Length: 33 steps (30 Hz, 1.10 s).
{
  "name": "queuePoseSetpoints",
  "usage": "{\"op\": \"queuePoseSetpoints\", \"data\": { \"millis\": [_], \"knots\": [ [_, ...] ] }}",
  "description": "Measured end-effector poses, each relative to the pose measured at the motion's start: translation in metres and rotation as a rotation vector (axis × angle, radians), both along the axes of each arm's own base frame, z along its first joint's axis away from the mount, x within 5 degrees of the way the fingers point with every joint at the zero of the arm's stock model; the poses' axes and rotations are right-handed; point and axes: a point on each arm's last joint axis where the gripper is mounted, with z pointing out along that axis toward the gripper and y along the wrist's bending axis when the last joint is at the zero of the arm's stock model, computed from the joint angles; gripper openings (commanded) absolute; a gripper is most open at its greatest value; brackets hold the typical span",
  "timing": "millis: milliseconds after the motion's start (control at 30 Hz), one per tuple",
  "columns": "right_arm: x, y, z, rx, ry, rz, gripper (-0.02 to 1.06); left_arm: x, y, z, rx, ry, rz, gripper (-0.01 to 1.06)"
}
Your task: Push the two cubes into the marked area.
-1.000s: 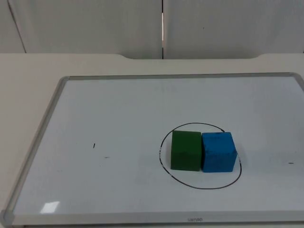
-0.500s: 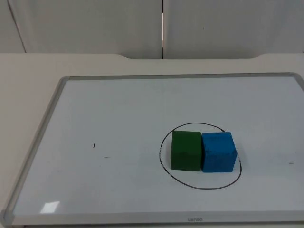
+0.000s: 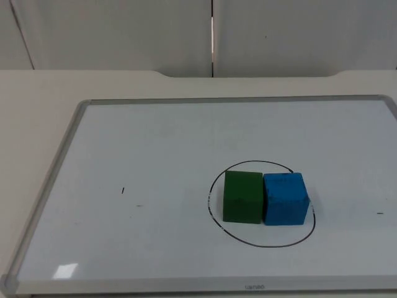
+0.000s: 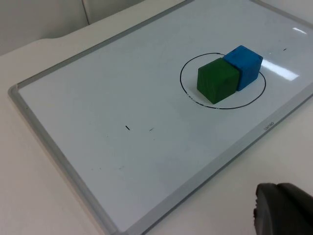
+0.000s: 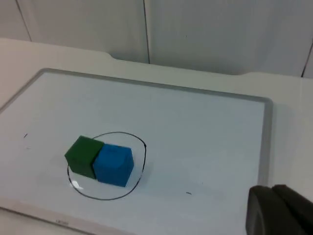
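Since the green cube (image 3: 242,197) and blue cube (image 3: 285,198) sit touching inside the drawn ring (image 3: 260,243) at lower right, they look light, stiff, pushable on flat sides.

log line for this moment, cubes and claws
green cube inside drawn circle | blue cube beside it, touching, inside circle | whiteboard under both | left claw off board | right claw off board

A small grey brand mark (image 3: 254,287) stood on the near frame of the whiteboard (image 3: 155,155), too small to read.
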Motion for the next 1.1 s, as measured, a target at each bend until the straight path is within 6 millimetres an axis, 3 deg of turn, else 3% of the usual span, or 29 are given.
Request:
{"op": "queuePoseSetpoints", "data": {
  "millis": [233,533,1100],
  "knots": [
    [-0.015,-0.005,-0.009,-0.01,0.036,-0.001,0.0,0.0,0.0,0.0,0.0,0.0,0.0,0.0],
    [-0.004,-0.001,-0.033,-0.078,0.112,0.02,0.0,0.0,0.0,0.0,0.0,0.0,0.0,0.0],
    [-0.004,-0.001,-0.032,-0.098,0.097,0.029,0.0,0.0,0.0,0.0,0.0,0.0,0.0,0.0]
  ]
}}
